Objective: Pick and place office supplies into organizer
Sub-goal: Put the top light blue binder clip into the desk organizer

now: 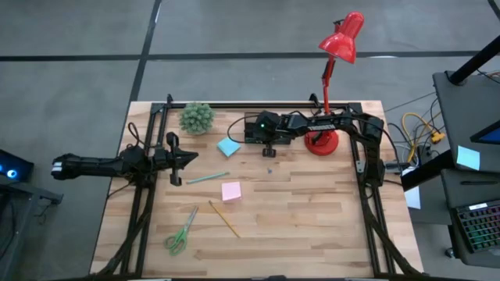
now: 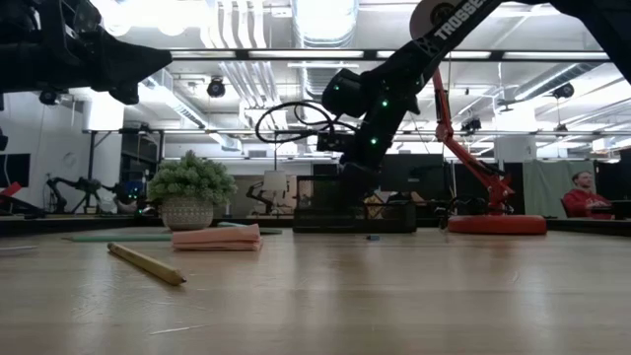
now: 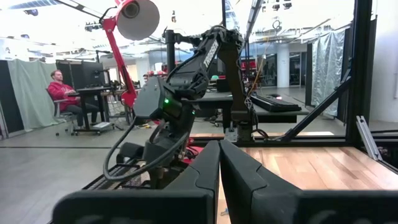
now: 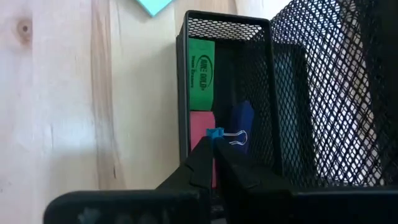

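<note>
Wooden table [image 1: 312, 226]: right hand [image 4: 213, 144], pressed together, hangs just in front of organizer [image 4: 249, 93].

A grey concrete floor [image 1: 70, 47] crossed by dark lines surrounds the wooden table [image 1: 312, 218]. Beyond it, bright ceiling lights [image 2: 325, 20] and pipes hang overhead. A seated person [image 3: 61, 93] works at a desk near grey curtains [image 3: 28, 93].
</note>
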